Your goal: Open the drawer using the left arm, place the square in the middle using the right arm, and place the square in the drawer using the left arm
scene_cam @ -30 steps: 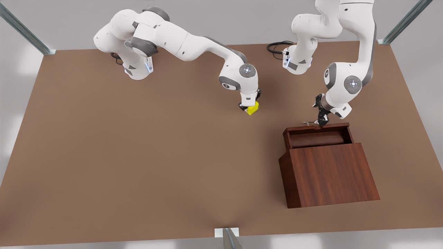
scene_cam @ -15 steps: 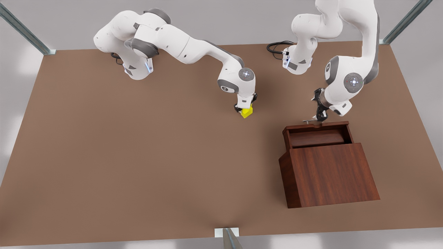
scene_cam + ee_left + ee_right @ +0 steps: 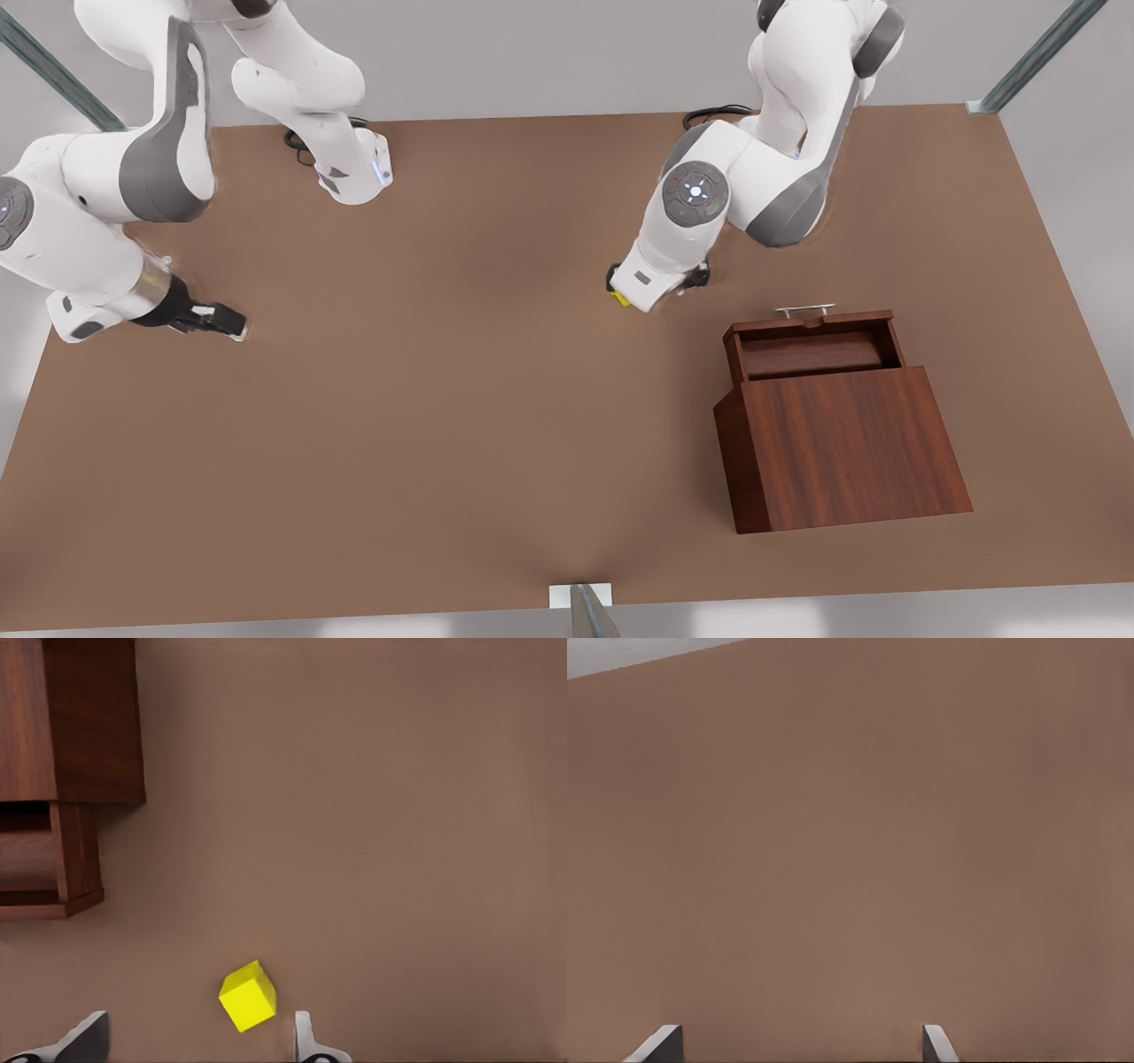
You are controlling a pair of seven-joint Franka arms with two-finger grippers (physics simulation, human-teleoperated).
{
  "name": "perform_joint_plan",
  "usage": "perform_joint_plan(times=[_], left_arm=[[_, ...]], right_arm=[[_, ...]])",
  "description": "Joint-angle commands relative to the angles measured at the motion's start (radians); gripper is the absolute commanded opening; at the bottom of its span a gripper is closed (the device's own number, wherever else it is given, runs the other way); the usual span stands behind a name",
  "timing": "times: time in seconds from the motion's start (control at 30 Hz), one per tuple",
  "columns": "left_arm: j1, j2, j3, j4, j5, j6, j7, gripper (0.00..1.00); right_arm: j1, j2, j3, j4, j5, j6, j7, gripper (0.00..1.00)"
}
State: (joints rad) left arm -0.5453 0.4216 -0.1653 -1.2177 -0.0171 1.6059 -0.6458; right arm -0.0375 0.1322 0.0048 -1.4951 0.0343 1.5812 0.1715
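Moved: arms swapped since 0.5 s ago, right gripper (image 3: pixel 232 321) withdrawn to worktop's left edge, fingers apart | left gripper (image 3: pixel 197 1041) spread over small yellow cube (image 3: pixel 247 995) | dark wooden drawer (image 3: pixel 811 348) open | risk: cube skewed, grasp may slip.

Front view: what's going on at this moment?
The drawer of the wooden box is pulled open. The yellow square sits on the table in the middle. The left gripper hovers over it, fingers open on either side, not gripping. The right gripper waits, open, over bare table at the front view's left.
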Motion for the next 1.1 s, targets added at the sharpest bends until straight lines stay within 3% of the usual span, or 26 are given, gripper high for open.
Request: perform_joint_plan(times=[0.0, 0.03, 0.07, 0.1, 0.13, 0.2, 0.3, 0.47, 0.77, 1.07], left_arm=[[0.002, 0.0, -0.012, -0.006, 0.0, 0.018, 0.007, 1.0], [0.001, 0.037, -0.085, -0.048, 0.008, 0.118, 0.227, 1.0], [-0.004, 0.013, -0.085, -0.166, 0.009, 0.172, 0.626, 1.0], [-0.007, -0.004, -0.082, -0.256, 0.016, 0.178, 0.727, 1.0], [-0.044, -0.05, -0.082, -0.42, 0.042, 0.336, 0.71, 1.0], [-0.053, -0.089, -0.082, -0.592, 0.037, 0.569, 0.647, 1.0], [-0.062, -0.093, -0.076, -0.681, 0.046, 0.585, 0.709, 1.0], [-0.048, -0.211, -0.06, -0.918, 0.037, 0.697, 0.706, 1.0], [-0.05, -0.179, -0.057, -1.042, 0.046, 0.795, 0.741, 1.0], [-0.028, -0.147, -0.056, -1.04, 0.062, 0.813, 0.764, 1.0]], right_arm=[[0.219, 0.013, 0.0, 0.019, -0.001, -0.012, -0.001, 1.0], [0.219, 0.053, -0.006, 0.055, 0.001, -0.01, -0.041, 1.0], [0.219, 0.07, -0.014, 0.053, 0.004, 0.025, -0.108, 1.0], [0.219, 0.073, -0.02, 0.05, 0.006, 0.045, -0.173, 1.0], [0.219, 0.076, -0.02, 0.053, 0.006, 0.043, -0.173, 1.0], [0.226, 0.072, -0.022, 0.064, 0.002, 0.045, -0.17, 1.0], [0.203, 0.106, -0.031, 0.128, 0.004, 0.017, -0.15, 1.0], [0.191, 0.106, -0.04, 0.124, -0.002, 0.002, -0.15, 1.0], [0.191, 0.11, -0.04, 0.122, 0.004, 0.023, -0.149, 1.0], [0.192, 0.116, -0.04, 0.125, 0.006, 0.062, -0.149, 1.0]])
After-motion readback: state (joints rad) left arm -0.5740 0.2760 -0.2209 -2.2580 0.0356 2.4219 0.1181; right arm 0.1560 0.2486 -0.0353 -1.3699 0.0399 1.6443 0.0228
